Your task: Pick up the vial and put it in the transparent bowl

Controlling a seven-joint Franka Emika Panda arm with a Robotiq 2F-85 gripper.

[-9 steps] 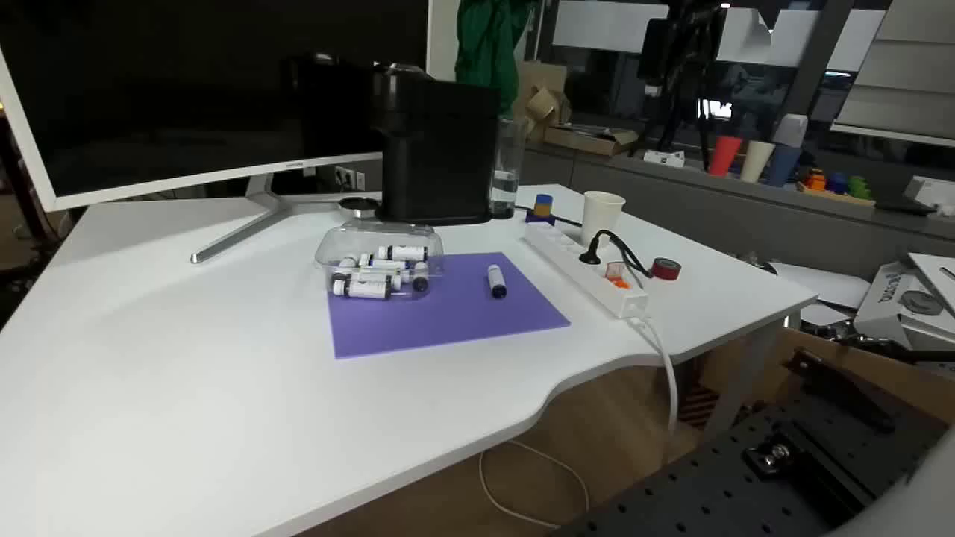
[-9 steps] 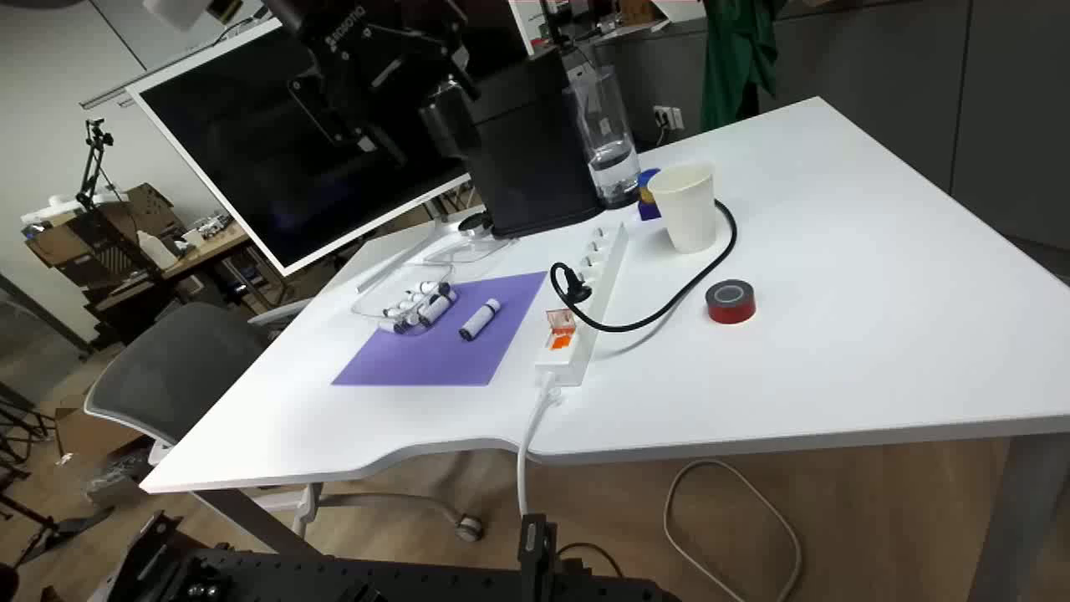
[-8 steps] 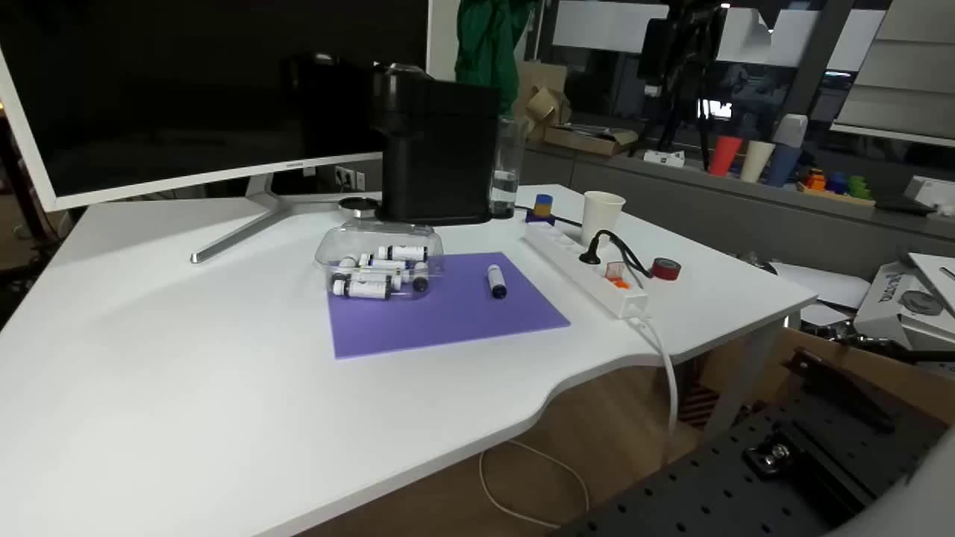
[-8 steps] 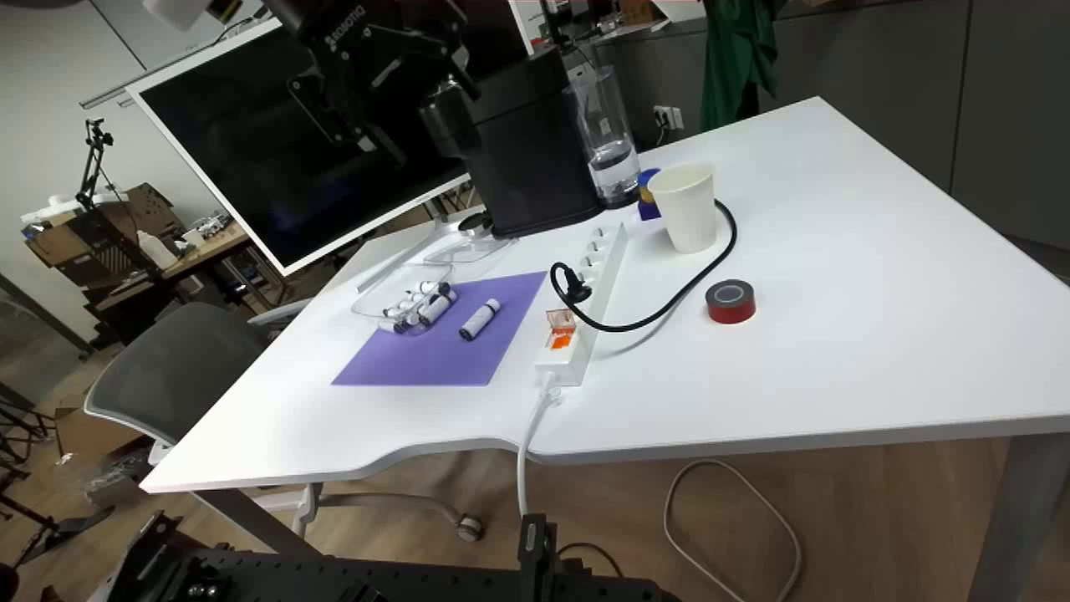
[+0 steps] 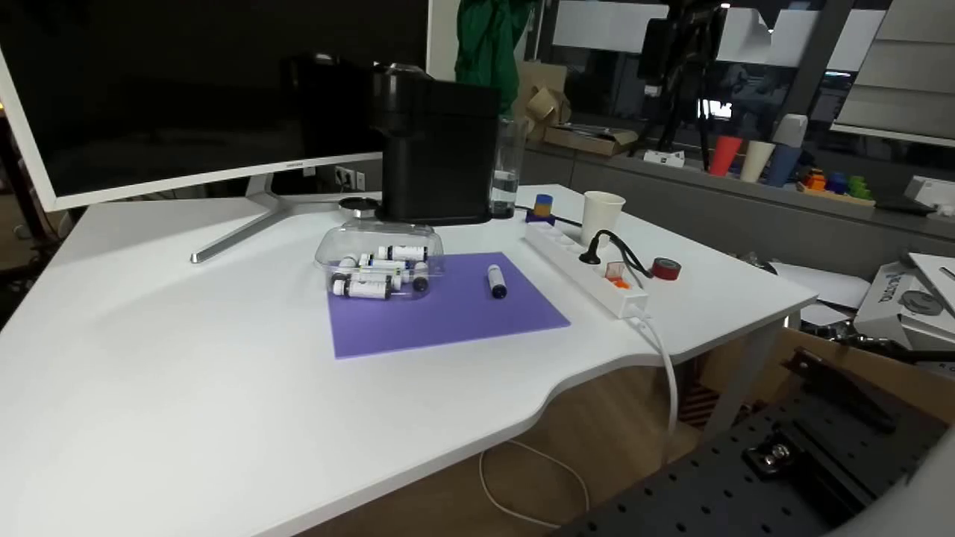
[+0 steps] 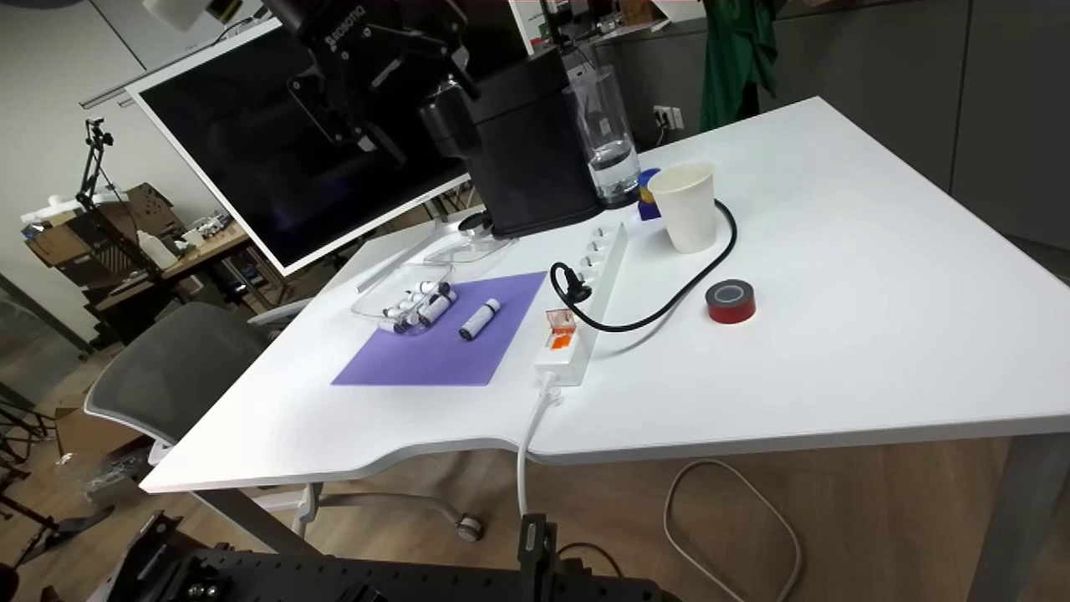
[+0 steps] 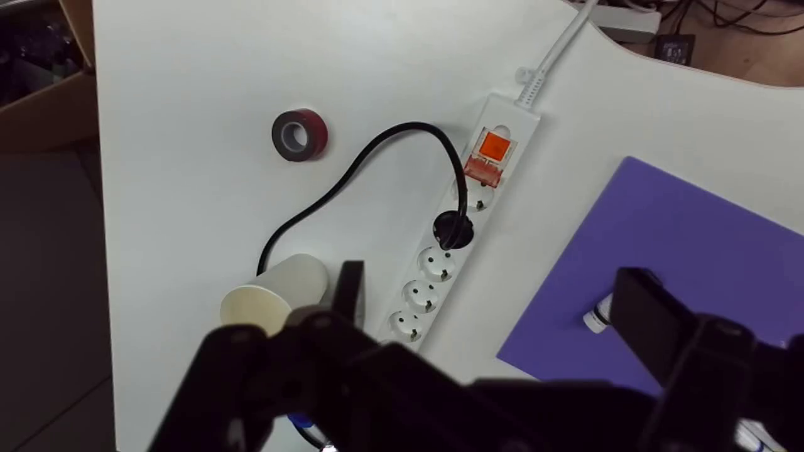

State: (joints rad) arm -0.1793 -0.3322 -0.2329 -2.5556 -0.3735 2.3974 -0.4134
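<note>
Purple matting (image 5: 448, 328), a flat four-cornered sheet on the white tabletop (image 5: 186, 373), bears the item concerned: a small cylindrical vial (image 5: 497, 281) with a white label and a dark end, lying on its side. In both exterior views it rests at about three o'clock from the low, clear plastic bowl (image 5: 351, 242), apart from it. In an exterior view the bowl overlaps the matting's ten o'clock corner and contains several similar vials (image 5: 363, 289). Progress: the item is neither lifted nor placed. Outstanding, by judgement: approach, grasp, carry towards nine o'clock in those views, and release; the job is assessed as at its very start. Hand: the black two-fingered Robotiq gripper (image 6: 437, 125) is raised well above the tabletop in an exterior view, in front of the dark, white-framed monitor (image 6: 242, 150). In the wrist view its jaws stand wide apart with nothing gripped and no contact observed; the long white power strip (image 7: 427, 280) shows on the tabletop between them. The finger (image 7: 650, 320) on the three o'clock side hides most of the vial, leaving its white cap exposed at nine o'clock of that finger; judged line-of-sight overlap, not touch.
</note>
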